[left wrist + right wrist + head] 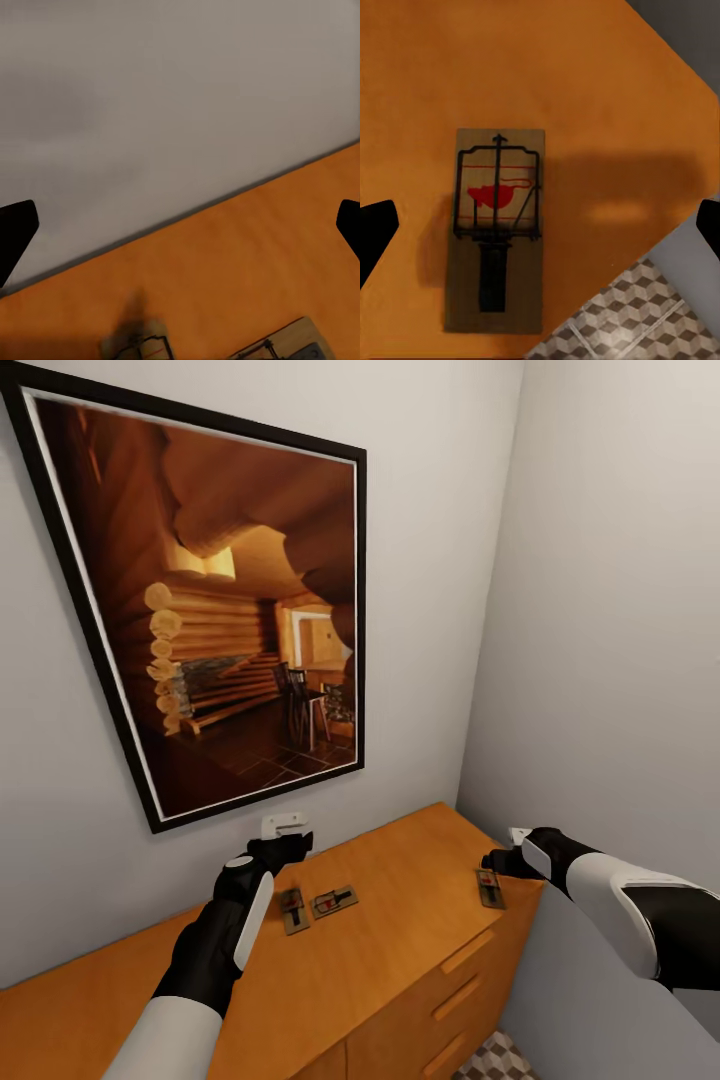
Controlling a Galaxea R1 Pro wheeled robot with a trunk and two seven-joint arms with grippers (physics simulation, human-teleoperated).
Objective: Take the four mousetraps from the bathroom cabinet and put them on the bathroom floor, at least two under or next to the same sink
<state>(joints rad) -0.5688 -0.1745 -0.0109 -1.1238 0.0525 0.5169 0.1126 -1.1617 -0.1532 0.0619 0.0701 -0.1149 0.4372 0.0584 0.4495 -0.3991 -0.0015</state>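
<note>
Three mousetraps lie on the flat top of the orange-brown cabinet (pixel 400 960). Two sit close together, one (pixel 293 910) beside the other (pixel 334 901), just in front of my left gripper (pixel 283 826), which hovers open near the wall. Both traps (pixel 142 346) (pixel 281 346) appear in the left wrist view, on the near side of that gripper (pixel 182 229). The third mousetrap (pixel 490 887) lies at the cabinet's right end. My right gripper (pixel 517 838) hangs open over this trap (pixel 495 229), its fingers (pixel 375 232) spread wide. The fourth trap and the sink are out of view.
A large framed picture (pixel 220 610) hangs on the grey wall behind the cabinet. Another grey wall (pixel 620 660) closes in on the right. Drawers with bar handles (pixel 467 951) face front-right. Cube-patterned bathroom floor (pixel 497 1058) (pixel 630 319) shows below the cabinet's right end.
</note>
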